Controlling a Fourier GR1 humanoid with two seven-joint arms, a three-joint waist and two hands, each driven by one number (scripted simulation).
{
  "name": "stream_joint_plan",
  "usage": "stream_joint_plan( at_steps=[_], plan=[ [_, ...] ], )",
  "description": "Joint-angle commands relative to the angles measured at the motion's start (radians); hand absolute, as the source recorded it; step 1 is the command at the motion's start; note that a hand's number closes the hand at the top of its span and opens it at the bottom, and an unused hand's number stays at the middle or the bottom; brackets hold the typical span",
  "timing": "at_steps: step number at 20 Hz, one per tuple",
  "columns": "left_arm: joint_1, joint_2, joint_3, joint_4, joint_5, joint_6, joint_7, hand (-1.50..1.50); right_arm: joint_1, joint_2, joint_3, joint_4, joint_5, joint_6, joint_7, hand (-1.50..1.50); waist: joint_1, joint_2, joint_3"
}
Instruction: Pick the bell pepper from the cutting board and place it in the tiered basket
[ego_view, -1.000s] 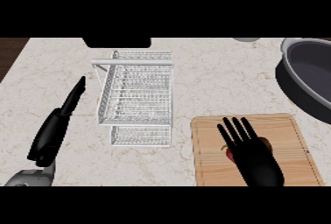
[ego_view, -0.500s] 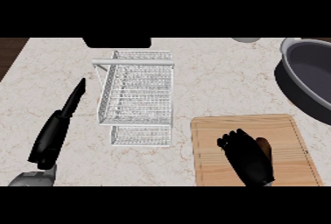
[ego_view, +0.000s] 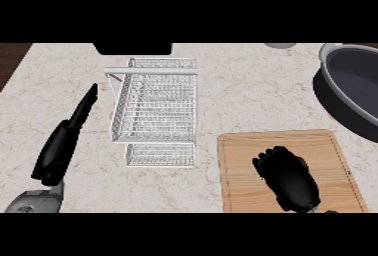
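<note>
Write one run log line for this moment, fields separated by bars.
phase: grasping | right robot hand: curled over rectangular wooden cutting board, bell pepper hidden | left robot hand: open, resting | white wire tiered basket: no pepper

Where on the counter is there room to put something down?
Bare marble lies between the white wire tiered basket and the dark grey round pot, above the wooden cutting board. The board is crowded: the black right hand covers its middle. The black left hand rests beside the basket.

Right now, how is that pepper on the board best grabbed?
From above, round its body: it lies on the flat cutting board with only its top free. The right hand is curled over it there, hiding nearly all of it, so its exact pose can't be seen.
</note>
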Motion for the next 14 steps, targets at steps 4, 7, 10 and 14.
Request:
stream_joint_plan(
  at_steps=[4, 7, 10, 14],
  plan=[
    [0.002, 0.003, 0.010, 0.001, 0.004, -0.002, -0.010, 0.00, -0.096, -0.014, -0.415, 0.204, -0.298, 0.096, 0.061, 1.50, 0.011, 0.017, 0.009],
    [0.021, -0.006, -0.004, -0.008, 0.006, -0.012, -0.031, 0.00, -0.215, -0.082, -0.521, 0.314, -0.360, 0.130, -0.006, 1.50, 0.018, 0.009, 0.007],
    [0.034, 0.011, 0.016, -0.022, 0.003, -0.023, -0.025, 0.00, -0.269, -0.117, -0.575, 0.292, -0.416, 0.182, -0.046, 1.50, 0.010, 0.004, 0.007],
    [0.012, -0.025, -0.015, -0.027, -0.032, 0.000, 0.009, 0.00, -0.318, -0.078, -0.631, 0.218, -0.514, 0.246, -0.010, 1.50, 0.004, 0.002, 0.007]
  ],
)
